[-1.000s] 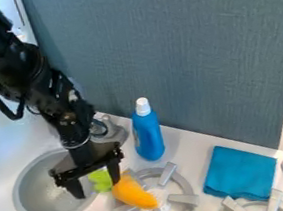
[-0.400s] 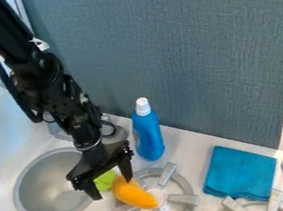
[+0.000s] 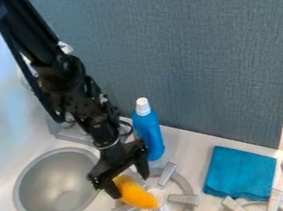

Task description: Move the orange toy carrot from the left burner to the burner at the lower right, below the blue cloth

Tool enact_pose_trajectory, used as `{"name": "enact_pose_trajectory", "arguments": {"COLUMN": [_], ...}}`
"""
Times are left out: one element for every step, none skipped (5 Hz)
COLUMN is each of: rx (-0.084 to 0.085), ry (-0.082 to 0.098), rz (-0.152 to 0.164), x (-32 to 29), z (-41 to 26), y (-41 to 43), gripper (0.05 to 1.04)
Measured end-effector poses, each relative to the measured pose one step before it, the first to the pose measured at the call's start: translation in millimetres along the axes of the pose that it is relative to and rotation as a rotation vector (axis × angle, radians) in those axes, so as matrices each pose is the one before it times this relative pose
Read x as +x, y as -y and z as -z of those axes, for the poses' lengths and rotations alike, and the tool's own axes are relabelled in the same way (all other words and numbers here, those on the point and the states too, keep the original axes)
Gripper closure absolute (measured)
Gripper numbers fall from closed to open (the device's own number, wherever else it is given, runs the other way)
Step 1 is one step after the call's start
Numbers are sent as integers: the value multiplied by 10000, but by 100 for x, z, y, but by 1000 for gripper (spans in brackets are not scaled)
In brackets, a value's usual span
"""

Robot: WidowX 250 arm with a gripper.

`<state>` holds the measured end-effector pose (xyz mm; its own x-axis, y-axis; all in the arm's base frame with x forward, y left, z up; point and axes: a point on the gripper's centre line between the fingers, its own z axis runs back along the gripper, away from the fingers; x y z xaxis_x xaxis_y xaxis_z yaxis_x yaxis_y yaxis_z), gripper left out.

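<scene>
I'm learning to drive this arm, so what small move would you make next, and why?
I'd probably lower the gripper slightly: its open fingers appear to straddle the upper end of the orange toy, without a clear grip on it, and the toy's lower end lies over the burner.

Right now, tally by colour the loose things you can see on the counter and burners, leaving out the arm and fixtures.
Blue: 2 (bottle, folded cloth)
Yellow-orange: 1 (toy below the gripper)
Total: 3
</scene>
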<state>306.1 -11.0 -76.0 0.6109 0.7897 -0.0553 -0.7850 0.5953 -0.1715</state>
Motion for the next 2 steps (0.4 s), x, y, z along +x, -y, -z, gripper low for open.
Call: {"name": "enact_pose_trajectory", "arguments": {"rx": [178,334], "ry": [-172,-34], "rz": [2,167], "x": [-855,-947], "z": [1326,757], "y": [328,682], "gripper": [78,109]}}
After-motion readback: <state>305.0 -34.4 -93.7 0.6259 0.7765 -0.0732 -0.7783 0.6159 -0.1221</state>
